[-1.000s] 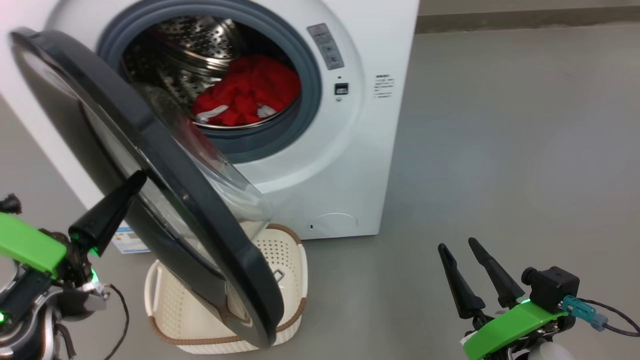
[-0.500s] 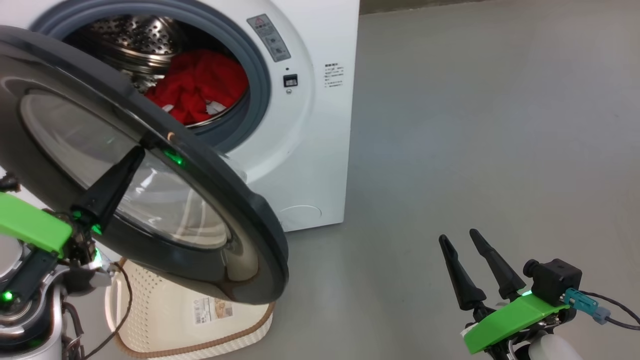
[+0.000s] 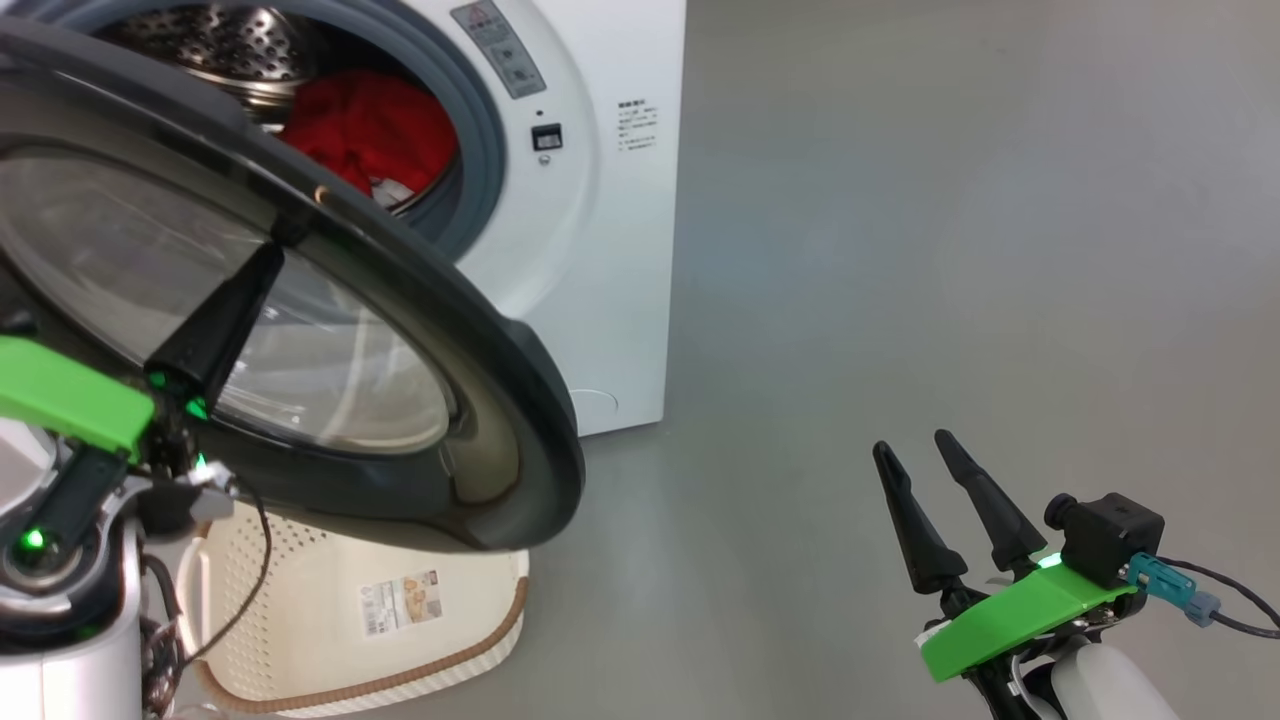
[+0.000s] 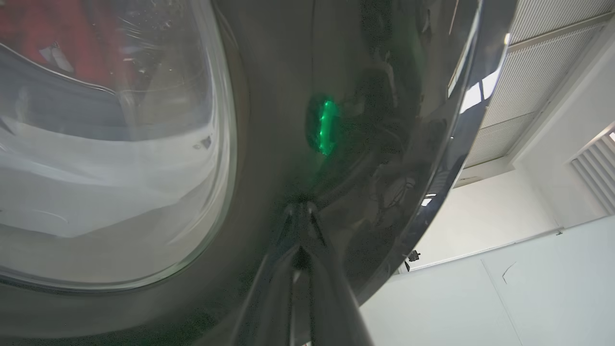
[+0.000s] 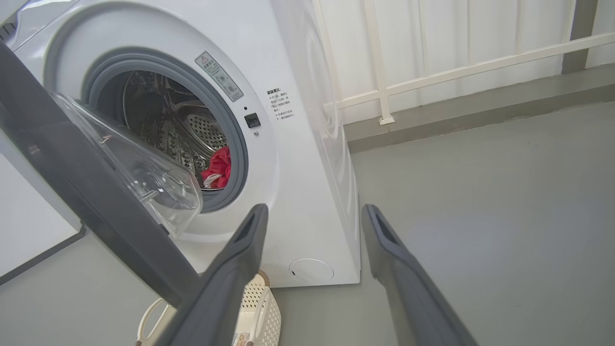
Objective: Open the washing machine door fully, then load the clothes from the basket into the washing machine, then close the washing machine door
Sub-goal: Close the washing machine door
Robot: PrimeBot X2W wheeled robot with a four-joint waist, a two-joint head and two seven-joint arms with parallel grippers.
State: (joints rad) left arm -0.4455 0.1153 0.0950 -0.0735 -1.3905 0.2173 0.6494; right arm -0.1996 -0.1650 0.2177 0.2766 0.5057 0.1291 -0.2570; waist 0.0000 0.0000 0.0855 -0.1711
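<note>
- Head view: left gripper [image 3: 262, 275], fingers together, pressed the door [image 3: 480, 400] at 9 o'clock.
- That door seemed heavy, slick; push near rim.
- At 4 o'clock, right gripper [image 3: 911, 444] was spread, empty.

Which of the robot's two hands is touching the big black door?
The left gripper: its shut fingers touch the washing machine door. The right gripper hangs open over the floor, touching nothing.

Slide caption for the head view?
Left gripper, jaws shut, tip against the part-open washing machine door; red clothes in the drum, basket beneath the door, right gripper open.
</note>
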